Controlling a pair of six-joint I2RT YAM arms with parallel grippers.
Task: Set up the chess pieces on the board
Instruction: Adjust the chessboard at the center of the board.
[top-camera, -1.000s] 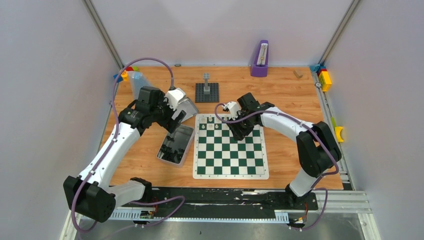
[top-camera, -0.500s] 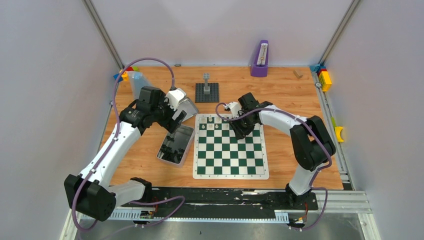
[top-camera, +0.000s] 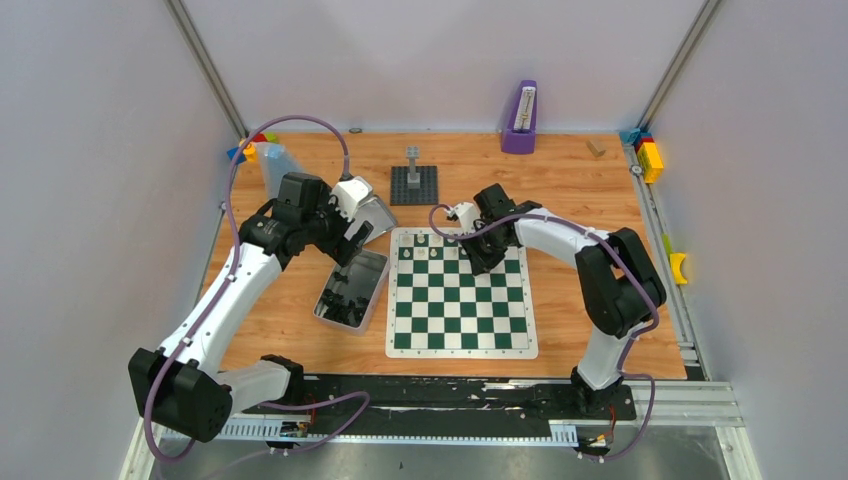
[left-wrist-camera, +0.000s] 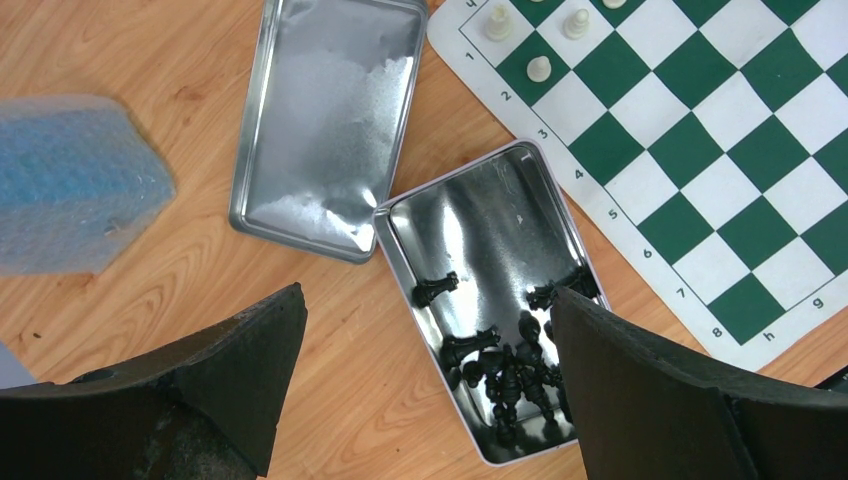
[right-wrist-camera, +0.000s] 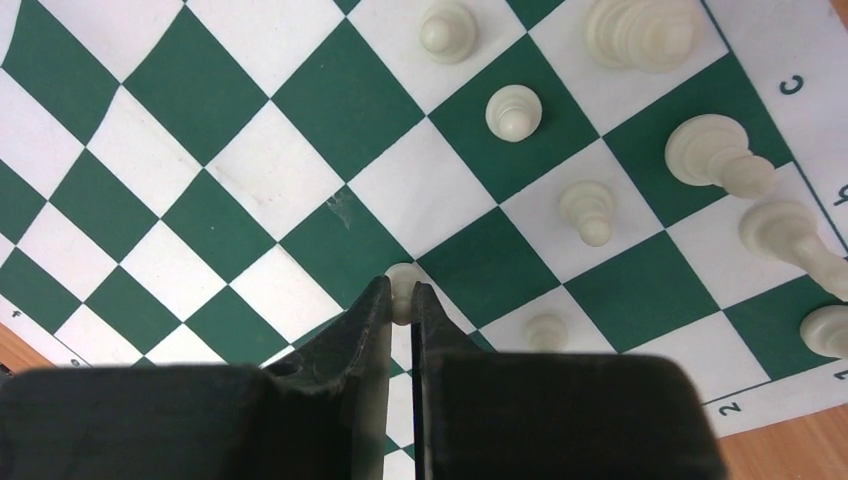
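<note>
The green and white board (top-camera: 460, 310) lies at the table's middle. Several cream-white chess pieces (right-wrist-camera: 514, 110) stand on its far rows, with taller ones (right-wrist-camera: 715, 155) along the edge. My right gripper (right-wrist-camera: 401, 290) is shut on a small white pawn (right-wrist-camera: 404, 276), which stands on the board (right-wrist-camera: 200, 90). From above, that gripper (top-camera: 478, 262) is over the board's far right part. My left gripper (left-wrist-camera: 425, 295) hangs open above an open silver tin (left-wrist-camera: 480, 200) holding several black chess pieces (left-wrist-camera: 510, 365). Nothing sits between its fingers.
The tin's lid (left-wrist-camera: 320, 120) lies beside the tin, with a blue bubble-wrap pouch (left-wrist-camera: 75, 180) to its left. A grey brick tower on a dark baseplate (top-camera: 413, 180) stands behind the board. A purple object (top-camera: 520, 118) stands at the back, and coloured blocks (top-camera: 650, 158) at the right edge.
My right gripper's jaws have closed onto the white pawn, and the arm has shifted slightly toward the board's far edge. The left arm has not moved.
</note>
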